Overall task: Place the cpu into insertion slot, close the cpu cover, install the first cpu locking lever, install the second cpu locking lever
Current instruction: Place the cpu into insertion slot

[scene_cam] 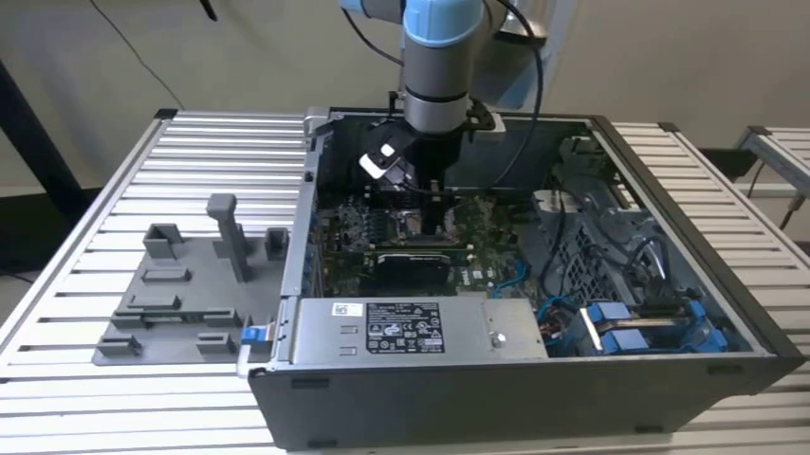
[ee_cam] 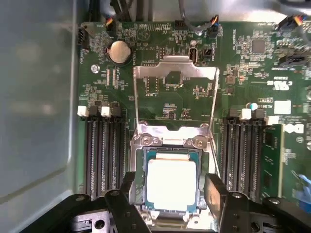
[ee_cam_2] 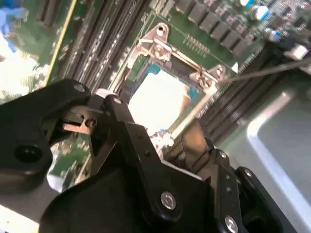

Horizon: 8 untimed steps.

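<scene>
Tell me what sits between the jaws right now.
The chip, seated in the socket, lies between the gripper's open jaws, one either side, in the first wrist view.

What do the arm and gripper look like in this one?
The arm is a silver-grey cylinder with a light-blue joint cap and a black cable alongside. The gripper is black, with linked bars pinned by silver screws.
</scene>
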Motion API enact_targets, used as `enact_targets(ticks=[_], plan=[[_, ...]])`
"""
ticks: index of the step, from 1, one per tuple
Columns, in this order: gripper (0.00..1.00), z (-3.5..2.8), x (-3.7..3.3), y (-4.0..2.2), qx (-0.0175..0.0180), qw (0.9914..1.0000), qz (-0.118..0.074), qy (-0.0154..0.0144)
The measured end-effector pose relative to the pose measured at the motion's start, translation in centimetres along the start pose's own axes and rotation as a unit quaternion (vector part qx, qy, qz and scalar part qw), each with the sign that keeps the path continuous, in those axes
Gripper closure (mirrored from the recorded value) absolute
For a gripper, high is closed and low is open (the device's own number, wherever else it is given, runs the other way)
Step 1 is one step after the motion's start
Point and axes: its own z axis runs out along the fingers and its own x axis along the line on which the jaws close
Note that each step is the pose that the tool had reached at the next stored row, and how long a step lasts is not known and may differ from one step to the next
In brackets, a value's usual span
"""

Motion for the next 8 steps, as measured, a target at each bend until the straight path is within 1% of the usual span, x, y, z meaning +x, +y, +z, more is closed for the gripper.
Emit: enact_targets(ticks=[8], plan=[[0.32, -3.62, 0.22, 0.2, -0.0001, 1.0, 0.0, 0.0001]])
